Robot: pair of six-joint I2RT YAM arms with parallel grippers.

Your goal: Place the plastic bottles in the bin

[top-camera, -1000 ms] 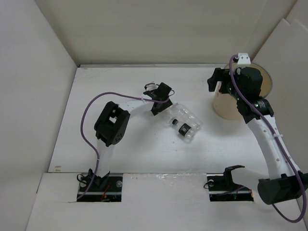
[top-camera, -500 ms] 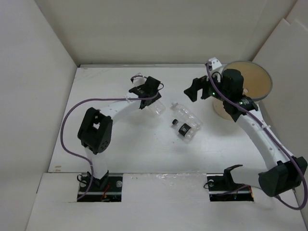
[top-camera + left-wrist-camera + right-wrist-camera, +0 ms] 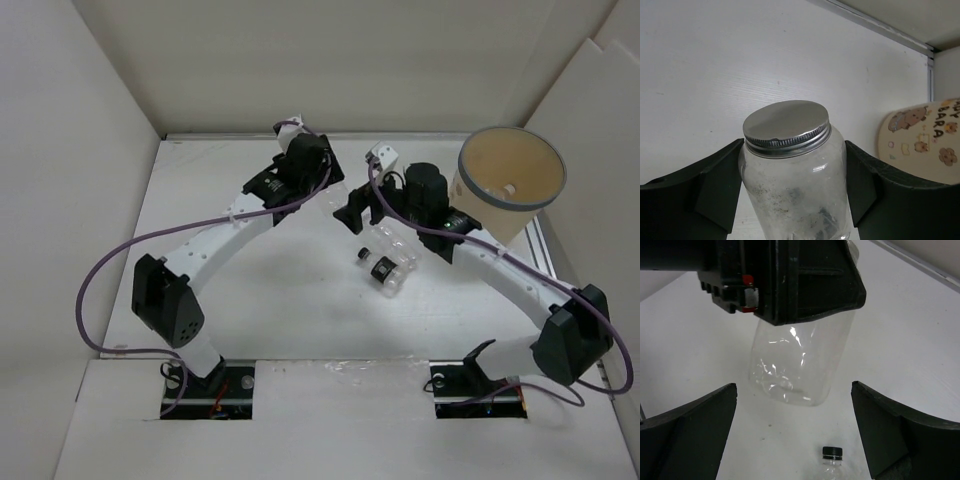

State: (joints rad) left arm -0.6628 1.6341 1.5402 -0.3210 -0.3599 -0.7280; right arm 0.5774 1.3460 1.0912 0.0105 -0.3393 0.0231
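Bottles lie in a loose cluster of clear bottles on the table between the arms in the overhead view, well apart from the bin at the far right. The left gripper and right gripper sit just beside each other, which looks to me like a hand-over, since the bin stands on the right arm's side. I count two bottles on the table for certain, maybe three, as the clear plastic blurs together. There is one bin, and I can't make out its contents.

From the left wrist, the fingers are clamped on one more, a silver-lidded bottle, gripped just under its lid. They should hold firm until the other side has it.

From the right wrist, the fingers are spread wide with nothing in them, facing that bottle's bare lower body. I'd close on that bare part, clear of the left fingers, then carry it over the rim before letting go. One black-capped bottle lies below
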